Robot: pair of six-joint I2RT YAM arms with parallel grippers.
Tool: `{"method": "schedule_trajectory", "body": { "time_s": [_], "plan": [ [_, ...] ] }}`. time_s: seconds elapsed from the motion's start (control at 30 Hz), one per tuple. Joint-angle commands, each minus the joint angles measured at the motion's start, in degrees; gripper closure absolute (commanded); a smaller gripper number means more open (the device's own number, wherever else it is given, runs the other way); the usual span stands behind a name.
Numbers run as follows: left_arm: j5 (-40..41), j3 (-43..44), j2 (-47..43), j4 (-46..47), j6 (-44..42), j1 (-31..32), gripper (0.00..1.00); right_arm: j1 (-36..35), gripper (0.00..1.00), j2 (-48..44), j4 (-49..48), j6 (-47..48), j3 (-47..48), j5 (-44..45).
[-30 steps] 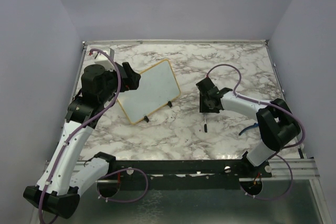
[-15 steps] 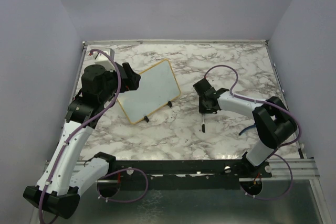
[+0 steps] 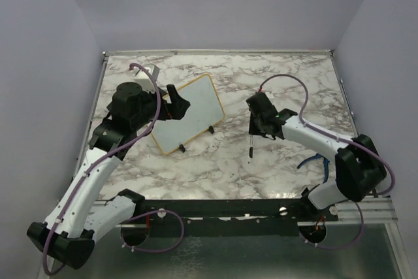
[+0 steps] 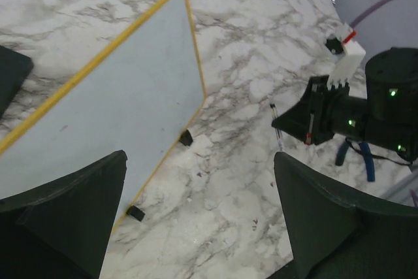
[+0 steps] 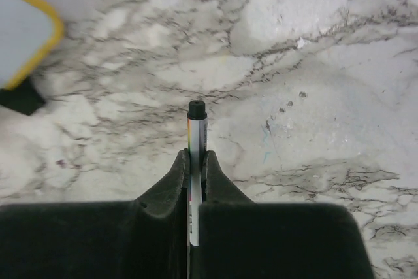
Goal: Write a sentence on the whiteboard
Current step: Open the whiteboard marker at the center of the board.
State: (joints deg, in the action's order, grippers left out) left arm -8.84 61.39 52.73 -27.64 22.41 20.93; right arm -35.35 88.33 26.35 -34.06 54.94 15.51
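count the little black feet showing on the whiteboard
2. Both stand under the near long edge of the whiteboard: one foot by the right corner, the other foot further left along that edge. More may be hidden behind the board.

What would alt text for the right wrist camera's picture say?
Two dark jaws pinch a thin marker, its black end pointing away over a marble table. A corner of the yellow-framed whiteboard shows at upper left.

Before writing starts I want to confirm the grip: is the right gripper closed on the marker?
Yes, the right wrist view shows the right gripper pinching the marker from both sides, its end sticking out.
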Motion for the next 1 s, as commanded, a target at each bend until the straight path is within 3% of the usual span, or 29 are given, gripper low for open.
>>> {"method": "schedule_trajectory", "body": {
  "time_s": [0.0,0.2,0.37,0.7,0.83,0.97],
  "plan": [
    [-1.5,-1.9,1.3,5.4,3.2,8.7,0.05,-0.5,1.0,-10.5,-4.1,-0.2,0.9,-1.7],
    [-4.1,-8.4,3.2,22.1,9.7,20.2,0.04,-0.5,1.0,-26.1,-19.4,2.4,-4.0,-12.6],
    [-10.0,-12.6,5.0,35.0,16.2,23.6,0.03,-0.5,1.0,-36.4,-34.4,1.1,-8.9,-21.7],
    [-17.4,-14.9,7.1,46.6,20.1,26.8,0.05,-0.5,1.0,-39.5,-48.8,-3.9,-12.1,-34.7],
    [-20.9,-15.4,7.0,49.9,21.0,26.9,0.12,-0.5,1.0,-39.8,-56.2,-7.1,-14.0,-38.6],
    [-24.3,-15.5,7.9,50.2,21.0,27.0,0.26,-0.4,1.0,-39.8,-57.6,-8.1,-13.7,-39.2]
  ]
}}
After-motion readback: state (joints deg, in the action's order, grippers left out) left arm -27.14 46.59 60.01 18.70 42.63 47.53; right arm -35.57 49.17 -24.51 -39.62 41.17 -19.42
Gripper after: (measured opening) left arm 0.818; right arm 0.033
